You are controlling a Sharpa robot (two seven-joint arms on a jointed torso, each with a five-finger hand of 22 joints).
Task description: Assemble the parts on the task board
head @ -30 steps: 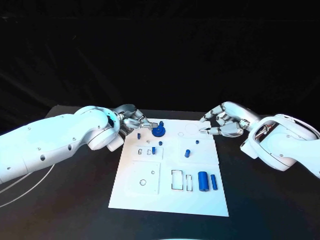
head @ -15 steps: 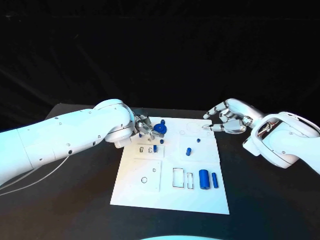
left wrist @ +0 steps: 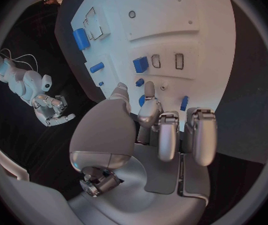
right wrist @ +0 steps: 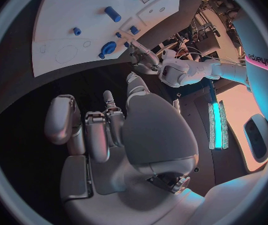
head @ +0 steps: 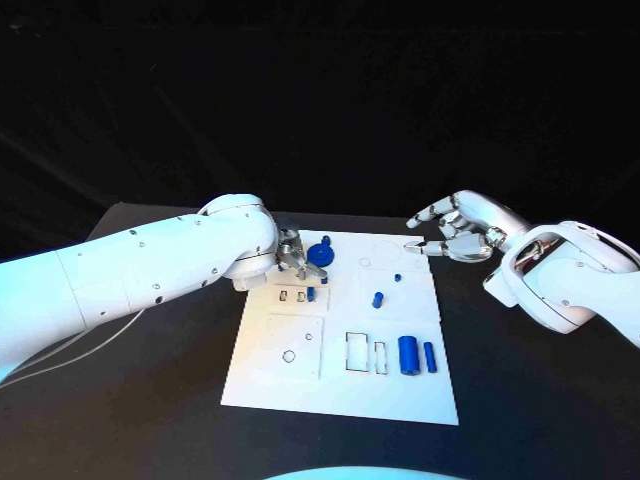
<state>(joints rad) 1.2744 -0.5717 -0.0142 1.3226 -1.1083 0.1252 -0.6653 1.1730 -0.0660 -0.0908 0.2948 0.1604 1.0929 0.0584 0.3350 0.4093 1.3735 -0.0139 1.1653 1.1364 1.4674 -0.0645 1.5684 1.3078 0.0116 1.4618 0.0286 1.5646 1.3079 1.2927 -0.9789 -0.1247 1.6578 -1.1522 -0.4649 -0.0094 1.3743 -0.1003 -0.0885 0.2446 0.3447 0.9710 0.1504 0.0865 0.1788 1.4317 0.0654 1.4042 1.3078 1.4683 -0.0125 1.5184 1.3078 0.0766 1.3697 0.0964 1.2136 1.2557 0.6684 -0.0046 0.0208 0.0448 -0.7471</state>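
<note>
The white task board (head: 299, 385) lies in the middle of the black table. A round blue part (head: 320, 257) stands near the board's far left corner, with a small blue peg (head: 326, 241) just behind it. My left hand (head: 294, 258) reaches it from the left; in the left wrist view the round blue part (left wrist: 141, 101) sits on the board below the fingers. Two blue cylinders (head: 407, 356) lie side by side at the near right. My right hand (head: 457, 236) hovers off the board's far right corner, fingers loosely curled, holding nothing.
Smaller blue parts (head: 379, 298) lie on the middle of the board, beside one in a slot (head: 310, 294). Outlined recesses (head: 356, 354) sit nearer me. Black table (head: 536, 400) surrounds the board. My left forearm (head: 147, 275) crosses the table's left side.
My left arm has swung in toward the board, its hand hovering by the round blue part. My right hand has stayed by the board's far right edge. The camera has shifted slightly.
</note>
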